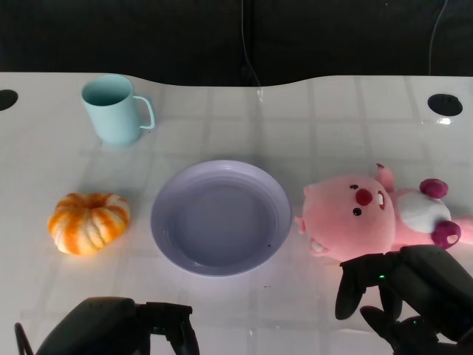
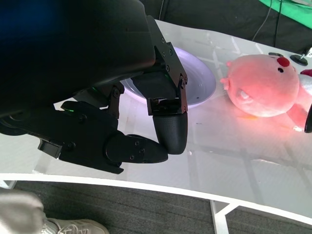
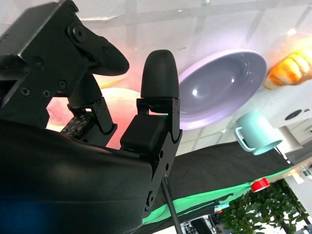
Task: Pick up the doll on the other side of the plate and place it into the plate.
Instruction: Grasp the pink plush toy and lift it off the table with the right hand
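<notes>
The robot's left hand (image 1: 140,325) is hovering low over the white bench (image 1: 310,126) on the near side of the lavender plate (image 1: 220,217), its fingers (image 2: 168,129) curled in together and holding nothing. The right hand (image 1: 403,292) is hanging on the near side of the pink doll (image 1: 373,214), to the right of the plate, with its fingers (image 3: 158,75) slightly apart and gripping nothing; from the head view it is unclear whether they are touching the doll. The doll is lying on its back just beside the plate's right rim, head toward the plate, not in it. An orange-and-white pumpkin (image 1: 89,222) is sitting to the left of the plate. A pale teal mug (image 1: 114,109) is standing upright beyond the plate on its far left, handle pointing right.
</notes>
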`<state>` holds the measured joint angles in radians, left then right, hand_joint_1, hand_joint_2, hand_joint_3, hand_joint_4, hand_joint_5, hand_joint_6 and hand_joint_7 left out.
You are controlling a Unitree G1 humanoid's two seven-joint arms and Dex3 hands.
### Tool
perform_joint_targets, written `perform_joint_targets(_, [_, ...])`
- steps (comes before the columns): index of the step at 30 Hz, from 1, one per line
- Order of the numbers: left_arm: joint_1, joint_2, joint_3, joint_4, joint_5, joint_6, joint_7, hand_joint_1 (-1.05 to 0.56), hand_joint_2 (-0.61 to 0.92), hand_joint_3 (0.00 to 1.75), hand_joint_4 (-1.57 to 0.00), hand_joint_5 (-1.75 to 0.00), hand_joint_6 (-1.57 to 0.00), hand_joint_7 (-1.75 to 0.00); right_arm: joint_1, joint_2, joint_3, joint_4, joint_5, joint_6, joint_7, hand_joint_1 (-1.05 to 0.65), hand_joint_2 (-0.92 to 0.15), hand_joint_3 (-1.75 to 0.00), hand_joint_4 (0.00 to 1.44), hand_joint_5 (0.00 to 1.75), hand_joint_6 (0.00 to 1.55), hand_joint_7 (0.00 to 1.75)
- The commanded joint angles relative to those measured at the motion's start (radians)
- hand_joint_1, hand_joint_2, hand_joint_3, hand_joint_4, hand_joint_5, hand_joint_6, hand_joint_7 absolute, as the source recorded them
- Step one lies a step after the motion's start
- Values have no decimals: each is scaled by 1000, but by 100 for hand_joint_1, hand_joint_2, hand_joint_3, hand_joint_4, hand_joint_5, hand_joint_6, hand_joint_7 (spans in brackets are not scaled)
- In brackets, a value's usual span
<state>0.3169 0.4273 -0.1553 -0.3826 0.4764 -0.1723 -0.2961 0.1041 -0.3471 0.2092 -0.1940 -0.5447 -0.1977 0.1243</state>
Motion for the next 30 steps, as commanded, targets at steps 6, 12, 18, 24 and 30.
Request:
perform_joint_targets(6, [-34, 5, 1, 24, 3, 7, 6, -27, 92, 30, -70, -156, -76, -104, -40, 7, -45, 5, 72, -12, -17, -11, -68, -43, 80, 130, 88, 61])
perform_joint_targets(12, [-43, -1, -13, 17, 15, 27, 1, -28, 92, 35, -66, -159, -73, -108, -53, -7, -84, -29, 67, -1, -21, -22, -80, -17, 67, 101, 73, 36])
perform_joint_targets(18, [-39, -7, -19, -1, 25, 39, 3, -25, 92, 33, -66, -155, -71, -107, -49, -31, -131, -122, 22, 45, -9, -38, -85, -5, 38, 78, 50, 18])
perform_joint_targets(24, [-36, -10, -22, -23, 26, 53, -3, -25, 92, 32, -67, -151, -72, -104, -60, -54, -167, -176, -73, 80, -30, -52, -86, -1, 15, 68, 32, 7])
perform_joint_targets(30, [-37, -5, -26, -44, 37, 75, -9, -24, 92, 33, -67, -153, -73, -104, -86, -73, -186, -236, -190, 219, 49, -62, -86, 0, 2, 61, 19, 1])
